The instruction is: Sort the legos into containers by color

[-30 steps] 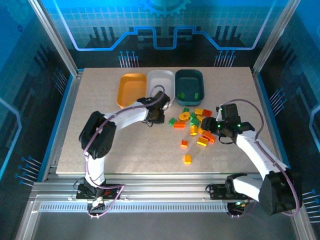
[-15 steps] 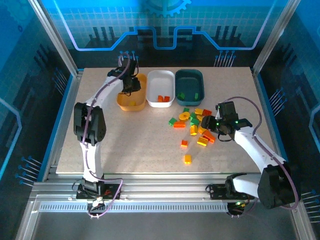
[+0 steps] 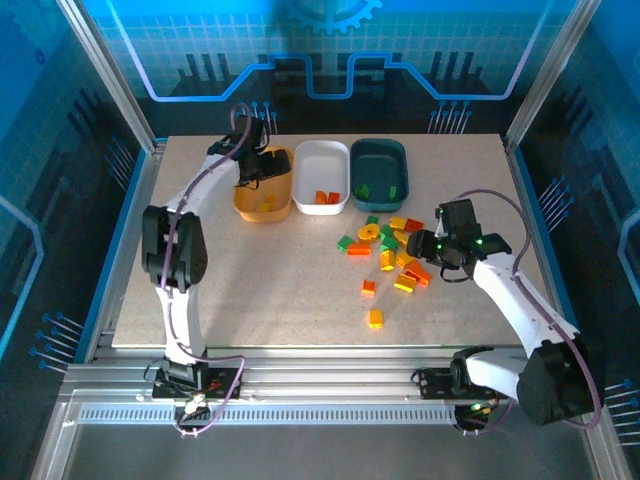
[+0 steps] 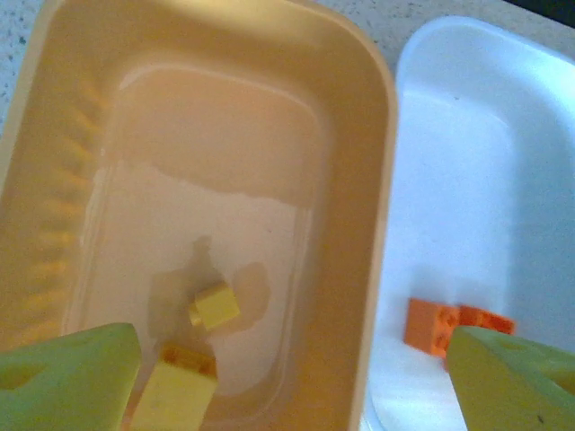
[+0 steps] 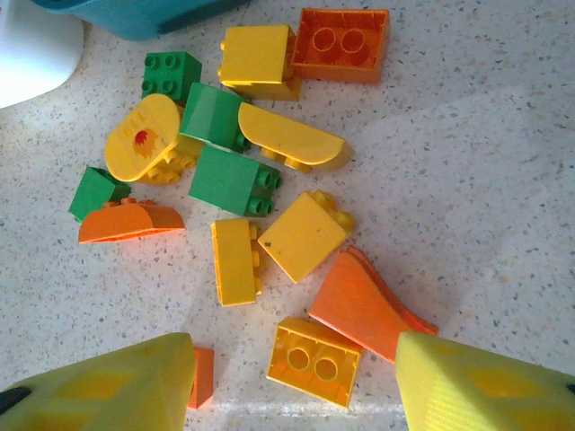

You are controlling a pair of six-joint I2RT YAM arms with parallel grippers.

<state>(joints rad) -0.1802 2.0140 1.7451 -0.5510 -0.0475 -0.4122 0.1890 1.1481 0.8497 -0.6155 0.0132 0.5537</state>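
My left gripper (image 3: 262, 170) hangs open over the orange-yellow tray (image 3: 241, 204), next to the white tray (image 3: 322, 160) and the dark teal tray (image 3: 380, 160). In the left wrist view the left gripper (image 4: 292, 350) holds nothing; two yellow legos (image 4: 216, 305) (image 4: 175, 388) lie in the yellow tray (image 4: 359, 180). Orange legos (image 4: 440, 325) lie in the white tray (image 4: 503, 180). My right gripper (image 3: 430, 252) is open above the loose pile of legos (image 3: 390, 243). The right gripper (image 5: 295, 359) has its fingers either side of an upturned yellow lego (image 5: 314, 359).
Two green legos (image 3: 364, 190) sit in the teal tray. An orange lego (image 3: 368, 288) and a yellow one (image 3: 375, 319) lie apart, nearer the front edge. An orange slope piece (image 5: 364, 305) rests by the right finger.
The left arm swung from beside the pile up to the orange-yellow tray, where yellow legos now lie. The right gripper shifted slightly over the pile.
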